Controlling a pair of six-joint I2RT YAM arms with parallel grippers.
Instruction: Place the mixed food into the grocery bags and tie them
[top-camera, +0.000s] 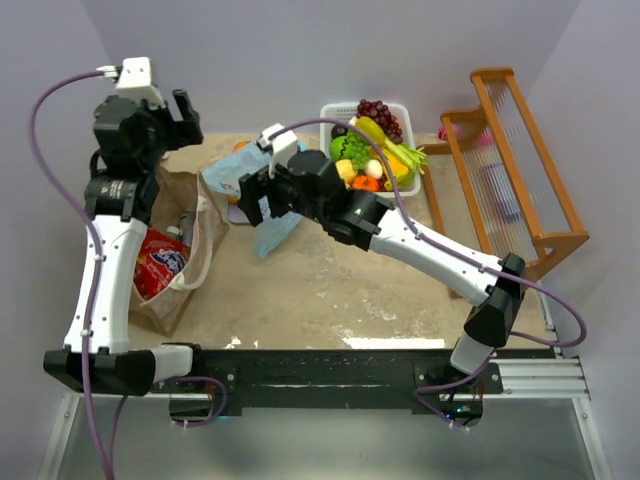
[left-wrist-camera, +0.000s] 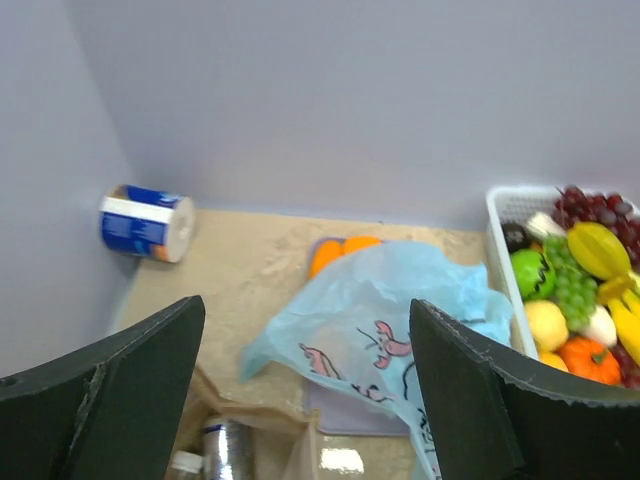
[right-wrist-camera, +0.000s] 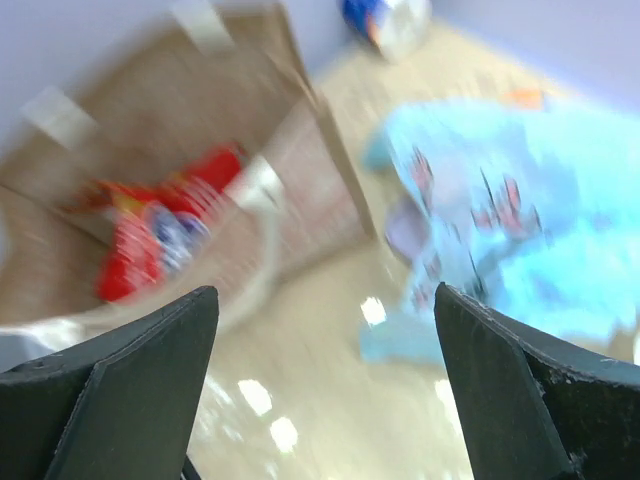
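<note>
Left gripper (left-wrist-camera: 305, 335), right gripper (right-wrist-camera: 325, 300) jaws wide, empty. Left wrist view shows blue-white roll (left-wrist-camera: 147, 222) left of light-blue bag (left-wrist-camera: 380, 330); unseen overhead

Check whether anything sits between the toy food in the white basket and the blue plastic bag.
Nothing loose lies between them. The blue bag lies right beside the white basket, so only the basket's side wall separates the toy food from it. The right arm hangs above that gap.

- Top external: high at the near edge, looking down on the table (top-camera: 330, 290)
- Left wrist: raised, facing the back wall (left-wrist-camera: 350, 100)
- Right wrist: close, angled down, blurred
- All share the light-blue bag (left-wrist-camera: 370, 320)
</note>
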